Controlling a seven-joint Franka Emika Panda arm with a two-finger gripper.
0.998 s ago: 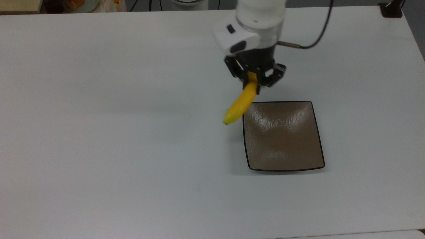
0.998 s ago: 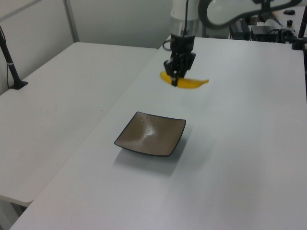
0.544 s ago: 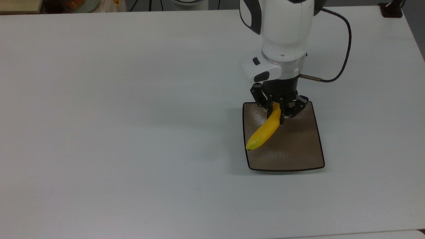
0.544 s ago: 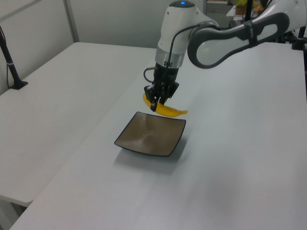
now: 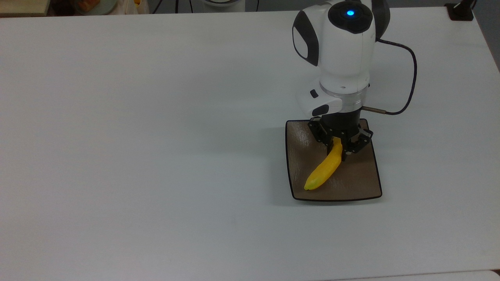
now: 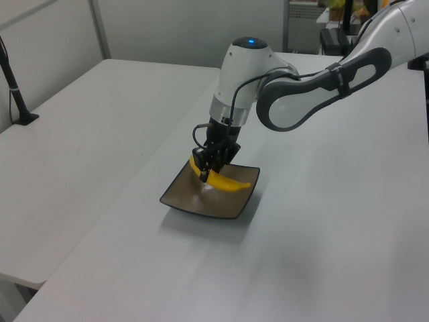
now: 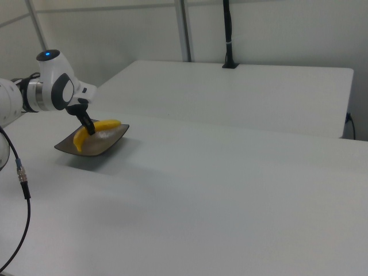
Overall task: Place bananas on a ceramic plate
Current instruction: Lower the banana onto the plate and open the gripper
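Note:
A single yellow banana (image 5: pixel 324 171) (image 6: pixel 226 182) (image 7: pixel 95 129) lies diagonally over the square brown ceramic plate (image 5: pixel 357 177) (image 6: pixel 194 198) (image 7: pixel 106 146), its free tip near the plate's front-left corner in the top view. My gripper (image 5: pixel 339 150) (image 6: pixel 204 173) (image 7: pixel 89 127) points down at a slight tilt over the plate's back half and is shut on the banana's stem end. In the left view the banana sits low, at or just above the plate's surface; whether it touches I cannot tell.
The plate rests on a wide white table (image 5: pixel 156 136). A black cable (image 5: pixel 408 86) loops from the wrist over the table to the top view's right. A black post base (image 5: pixel 461 11) stands at the far right corner. A second white table (image 6: pixel 80 134) adjoins.
The arm has carried the banana from beside the plate's back-left corner to over the plate and lowered it. The banana now lies within the plate's outline.

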